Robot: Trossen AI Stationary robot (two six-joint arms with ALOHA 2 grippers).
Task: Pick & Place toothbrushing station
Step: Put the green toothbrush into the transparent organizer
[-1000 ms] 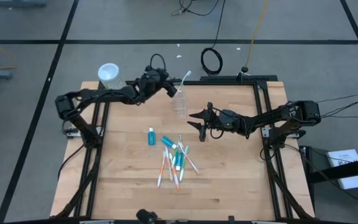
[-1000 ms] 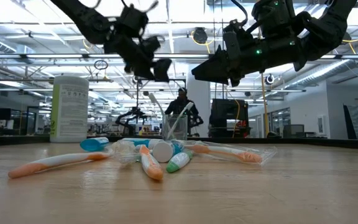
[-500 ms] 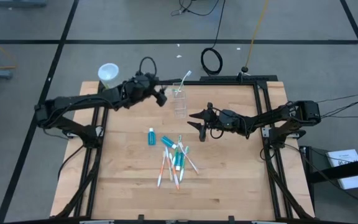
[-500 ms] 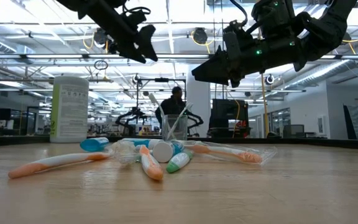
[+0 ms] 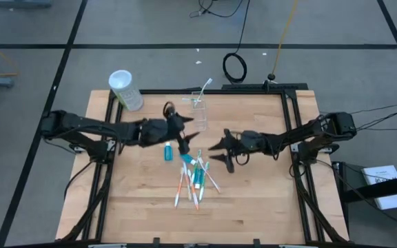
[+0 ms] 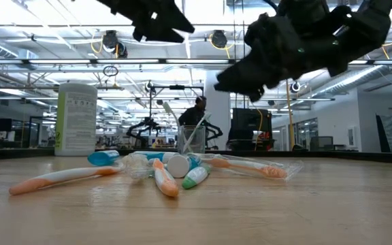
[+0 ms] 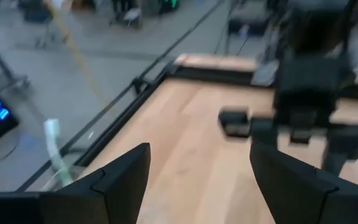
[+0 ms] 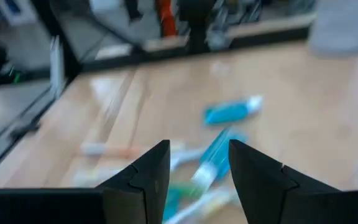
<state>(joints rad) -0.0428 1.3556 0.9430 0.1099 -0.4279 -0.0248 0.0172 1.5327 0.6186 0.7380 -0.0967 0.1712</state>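
Above the heap of toothbrushes [image 5: 193,180] and toothpaste tubes [image 5: 167,151] at mid-surface, both grippers are held with jaws open and empty: left gripper [image 5: 187,138], right gripper [image 5: 218,149]. One brush should be singled out, gripped mid-handle, then carried to the cup [image 5: 198,105] at the far edge.

A grey floor [image 5: 33,41] crossed by dark lines surrounds the wooden table [image 5: 253,193]. A coiled black cable [image 5: 235,67] lies near the frame's upper middle. Across the table stretches a wide hall with bright ceiling lights [image 6: 114,42], windows [image 6: 376,116] and a person [image 6: 199,112] standing far back.
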